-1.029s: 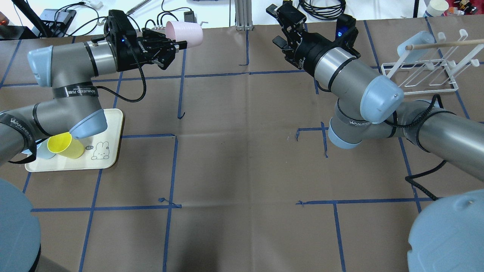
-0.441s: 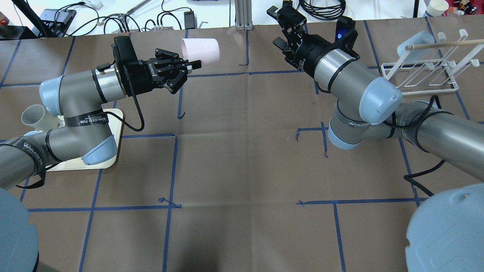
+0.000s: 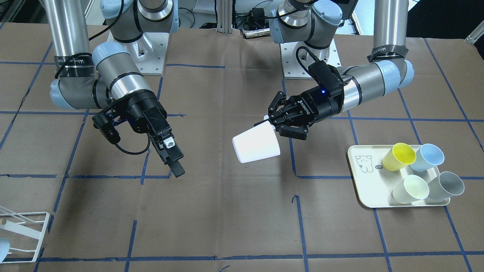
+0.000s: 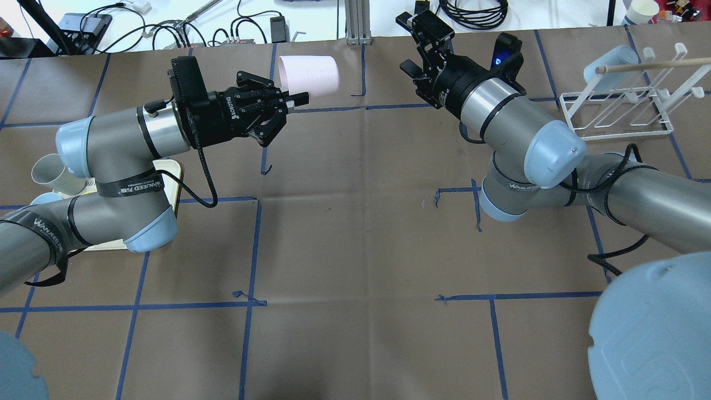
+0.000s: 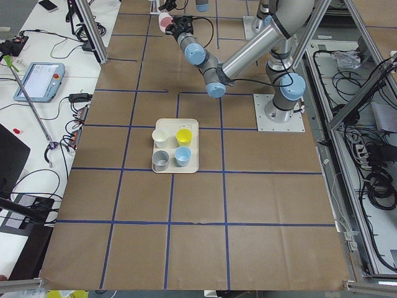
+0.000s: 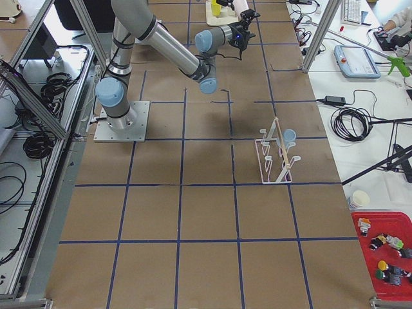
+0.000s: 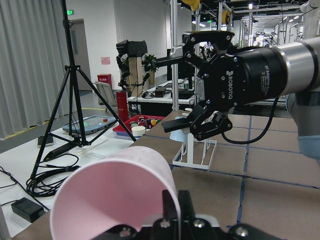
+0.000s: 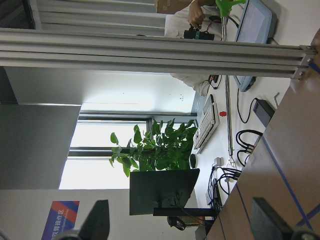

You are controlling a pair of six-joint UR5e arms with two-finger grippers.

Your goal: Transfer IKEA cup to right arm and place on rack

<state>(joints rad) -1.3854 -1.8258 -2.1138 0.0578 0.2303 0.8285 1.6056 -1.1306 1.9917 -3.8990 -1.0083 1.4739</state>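
Front-facing view lets you count four cups [image 3: 399,156] on the tray [image 3: 368,190]; overhead hides most. Left gripper [image 4: 297,100] pinches the pink cup [image 4: 309,78] by its rim; right gripper [image 4: 414,44] spread wide, empty.

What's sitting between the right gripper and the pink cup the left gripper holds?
Nothing. In the overhead view the gap between the pink cup and the right gripper is bare table, crossed only by a blue tape line.
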